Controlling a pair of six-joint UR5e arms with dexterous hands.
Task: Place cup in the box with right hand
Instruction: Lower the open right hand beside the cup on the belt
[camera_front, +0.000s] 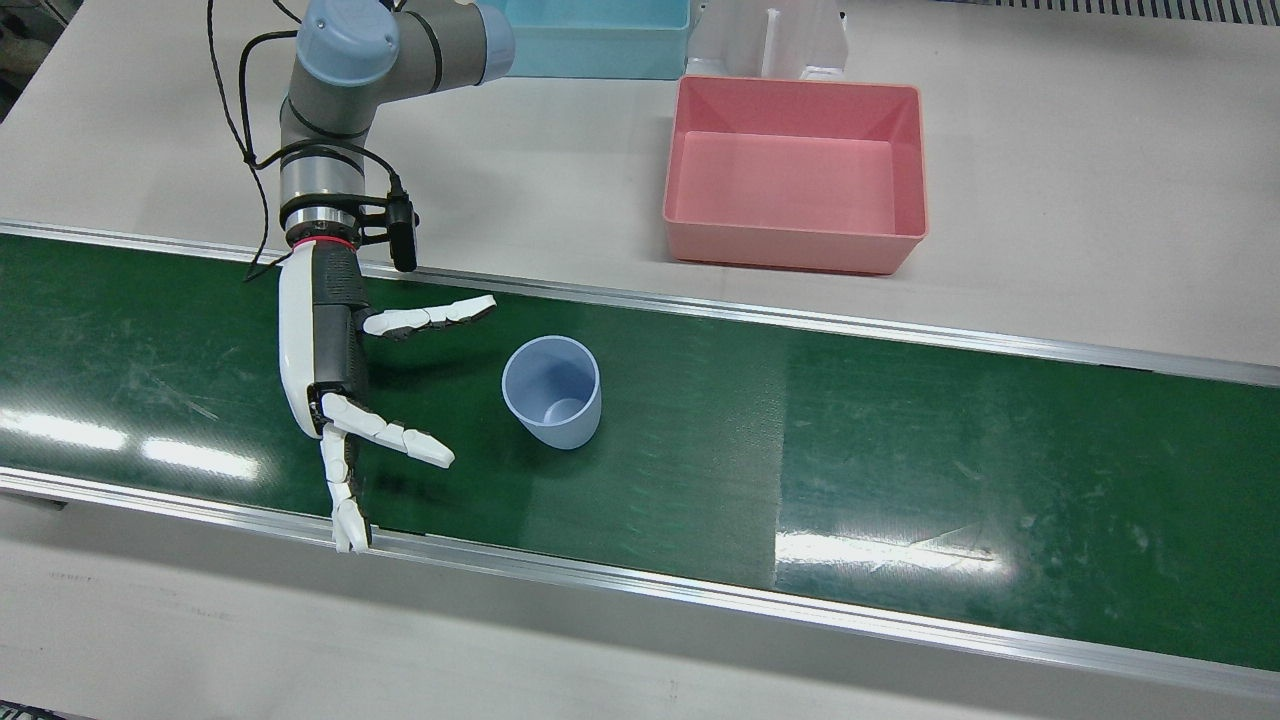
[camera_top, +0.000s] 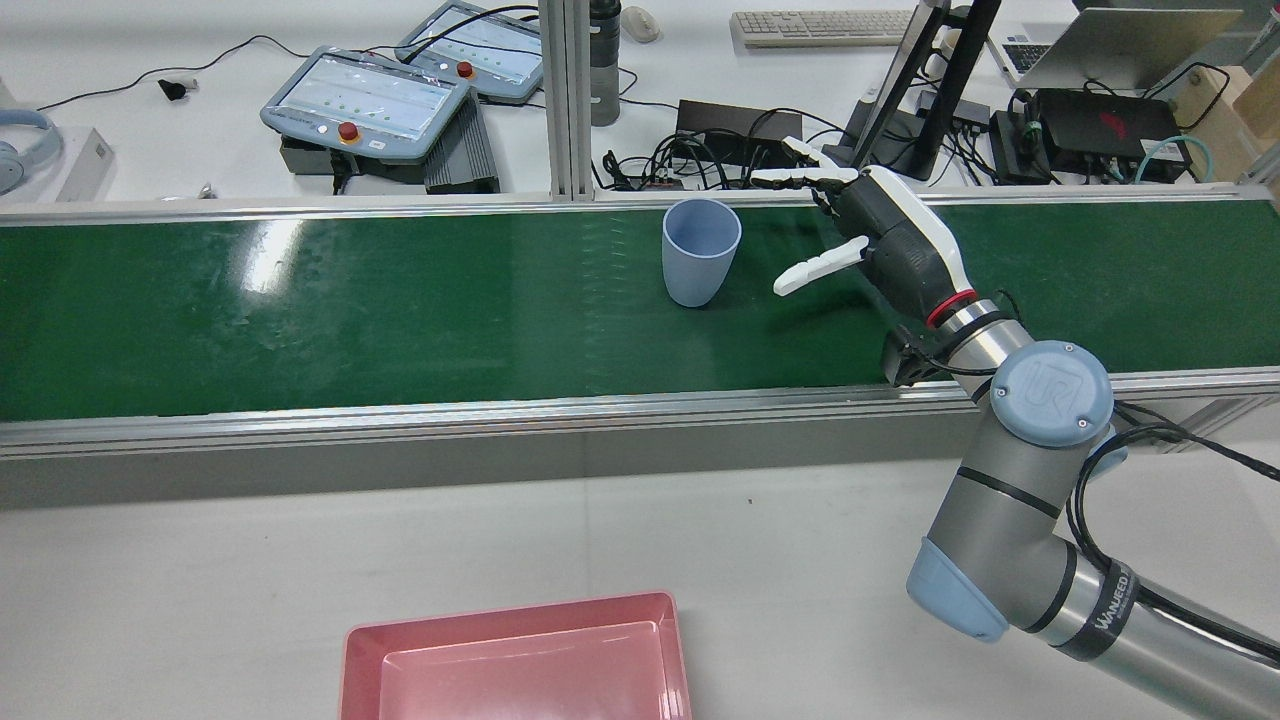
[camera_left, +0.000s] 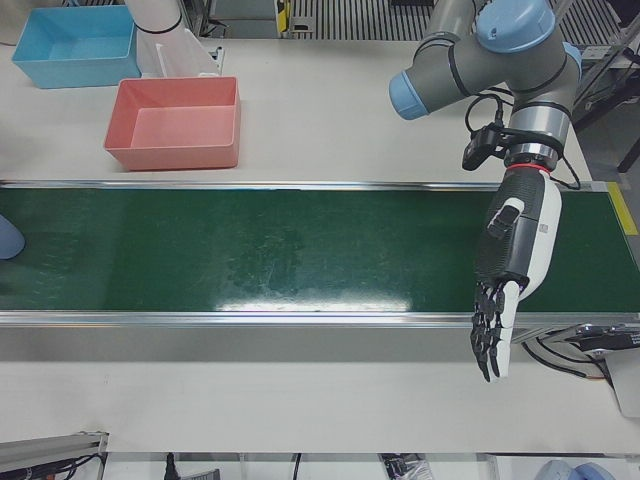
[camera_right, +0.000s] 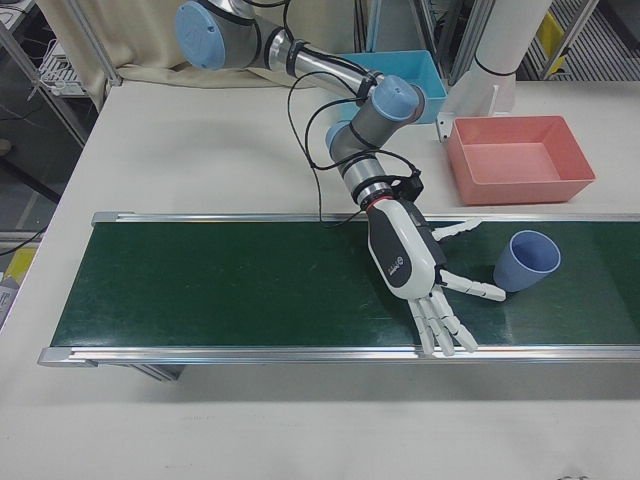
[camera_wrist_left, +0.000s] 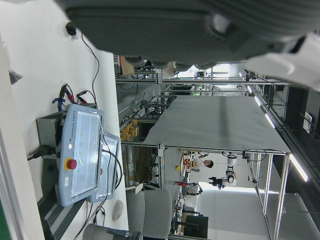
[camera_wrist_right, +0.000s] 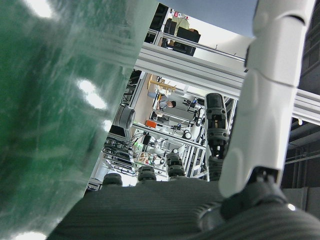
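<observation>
A pale blue cup (camera_front: 552, 392) stands upright on the green belt (camera_front: 900, 450), also seen in the rear view (camera_top: 700, 250) and the right-front view (camera_right: 527, 260). My right hand (camera_front: 325, 350) is open beside the cup, fingers spread, palm facing it, with a gap between them (camera_top: 895, 245) (camera_right: 410, 262). The pink box (camera_front: 795, 170) sits on the table beyond the belt, with nothing in it. My left hand (camera_left: 515, 255) hangs open over the far end of the belt, fingers straight and holding nothing.
A blue bin (camera_front: 600, 35) and a white stand (camera_front: 770, 40) sit behind the pink box. The belt has raised metal rails (camera_front: 700, 595) along both edges. Pendants, cables and monitors (camera_top: 400, 100) crowd the bench past the belt.
</observation>
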